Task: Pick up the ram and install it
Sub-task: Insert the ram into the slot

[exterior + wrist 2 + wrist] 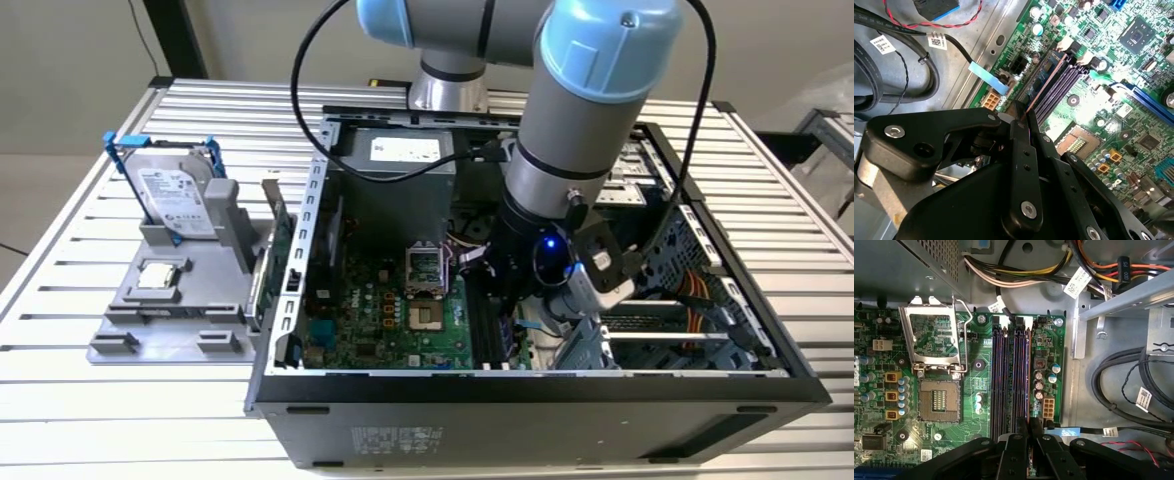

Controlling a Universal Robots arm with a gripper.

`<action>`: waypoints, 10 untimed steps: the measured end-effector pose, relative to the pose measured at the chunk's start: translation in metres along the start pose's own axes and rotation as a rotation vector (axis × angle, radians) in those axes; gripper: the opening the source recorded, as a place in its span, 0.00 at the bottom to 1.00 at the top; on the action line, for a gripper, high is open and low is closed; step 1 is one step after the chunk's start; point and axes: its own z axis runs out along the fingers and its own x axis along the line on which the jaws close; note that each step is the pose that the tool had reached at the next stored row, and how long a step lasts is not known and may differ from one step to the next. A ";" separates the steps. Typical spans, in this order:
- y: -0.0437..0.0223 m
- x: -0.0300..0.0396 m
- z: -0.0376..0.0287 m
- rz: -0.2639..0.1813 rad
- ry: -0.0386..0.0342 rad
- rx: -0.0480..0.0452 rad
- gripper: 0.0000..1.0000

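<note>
the arm reaches down into the open case [534, 385], its gripper [514, 320] low over the motherboard [387, 320] beside the memory slots [1010, 380]. in the second wrist view the black fingers [1021, 150] are pressed together on the ram [1046, 75], which shows edge-on as a thin blue-green stick running away from the fingertips, lying along the slot nearest the board's edge; whether it is fully seated cannot be told. in the first wrist view the fingers [1026, 440] meet over the end of the slots, with the open cpu socket [939, 400] to one side. outside the case, on the exterior view's left, a grey stand [174, 310] holds the hard drive [174, 200] upright and a small chip [160, 275].
</note>
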 end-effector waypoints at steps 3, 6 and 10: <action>0.0006 0.0002 0.0001 0.000 -0.0013 0.0000 0.00; 0.0007 0.0009 0.0000 0.002 -0.0026 0.0001 0.00; 0.0007 0.0017 0.0000 0.006 -0.0058 0.0000 0.00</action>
